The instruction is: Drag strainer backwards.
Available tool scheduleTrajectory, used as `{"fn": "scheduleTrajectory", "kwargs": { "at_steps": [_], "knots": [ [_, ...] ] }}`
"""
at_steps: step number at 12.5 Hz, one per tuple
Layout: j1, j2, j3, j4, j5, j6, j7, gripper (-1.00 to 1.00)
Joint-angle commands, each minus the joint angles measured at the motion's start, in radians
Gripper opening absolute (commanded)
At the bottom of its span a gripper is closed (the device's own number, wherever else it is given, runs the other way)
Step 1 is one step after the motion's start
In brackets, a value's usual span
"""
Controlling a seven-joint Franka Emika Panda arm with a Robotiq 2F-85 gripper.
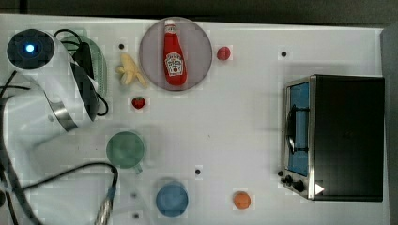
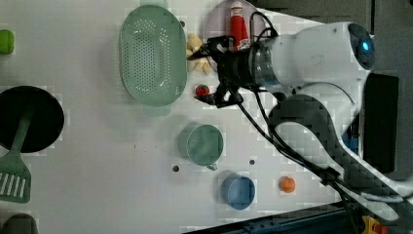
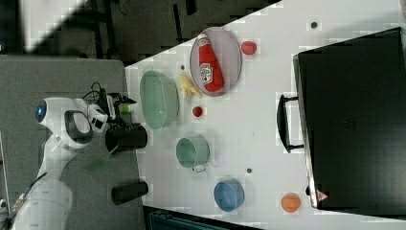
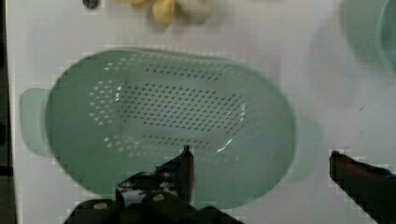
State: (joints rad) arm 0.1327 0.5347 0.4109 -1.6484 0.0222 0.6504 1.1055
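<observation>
The strainer (image 2: 152,56) is a pale green oval colander with a holed bowl and a small tab handle at each end. It lies on the white table (image 2: 97,161). In the top view the arm covers most of the strainer (image 1: 100,65). My gripper (image 2: 193,77) hangs open above it, at the strainer's edge toward the left view's right, holding nothing. In the wrist view one fingertip (image 4: 187,156) is over the bowl of the strainer (image 4: 163,116), the other fingertip (image 4: 338,161) is past its end handle over bare table, and the gripper (image 4: 259,157) straddles that end.
A banana (image 1: 129,70), a strawberry (image 1: 138,102) and a plate (image 1: 199,40) with a ketchup bottle (image 1: 174,54) lie close beside the strainer. A green cup (image 1: 125,150), blue cup (image 1: 172,199), orange (image 1: 241,200) and toaster oven (image 1: 338,136) stand farther off. A black pan (image 2: 29,119) holds a green spatula (image 2: 13,175).
</observation>
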Motion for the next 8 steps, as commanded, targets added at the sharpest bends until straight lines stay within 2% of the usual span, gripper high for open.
{"fn": "scheduleTrajectory", "kwargs": {
  "at_steps": [1, 5, 8],
  "knots": [
    [0.048, 0.121, -0.004, 0.095, 0.001, 0.059, 0.189, 1.0],
    [0.124, 0.265, -0.088, 0.187, 0.001, 0.12, 0.196, 1.0],
    [0.187, 0.312, -0.16, 0.192, 0.001, 0.166, 0.197, 1.0]
  ]
}}
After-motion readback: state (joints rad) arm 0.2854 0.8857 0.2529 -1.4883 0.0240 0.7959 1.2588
